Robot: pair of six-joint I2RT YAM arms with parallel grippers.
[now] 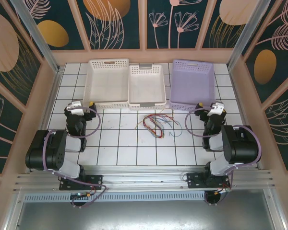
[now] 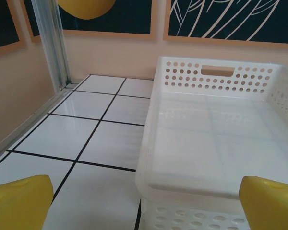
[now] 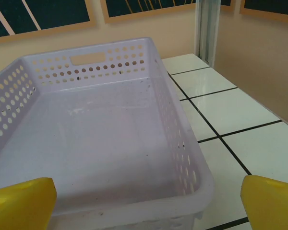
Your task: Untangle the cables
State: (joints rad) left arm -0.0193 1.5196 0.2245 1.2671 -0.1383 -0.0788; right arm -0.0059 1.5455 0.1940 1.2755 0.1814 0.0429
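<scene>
The cables [image 1: 156, 123] lie in a loose tangle of thin red, blue, green and tan wires on the white tiles at the middle of the table, just in front of the middle basket. My left gripper [image 1: 84, 106] rests well to their left, open, its yellow fingertips [image 2: 19, 201] spread wide before the near corner of a white basket [image 2: 216, 72]. Far to the right of the tangle my right gripper [image 1: 207, 107] is open as well, with its yellow fingertips [image 3: 271, 201] either side of the near end of a purple basket [image 3: 86, 60]. Neither gripper holds anything.
Three empty baskets stand in a row at the back: a white one [image 1: 106, 63] on the left, a smaller white one [image 1: 146, 70] in the middle, a purple one [image 1: 192, 63] on the right. Wooden walls with metal posts enclose the table on three sides.
</scene>
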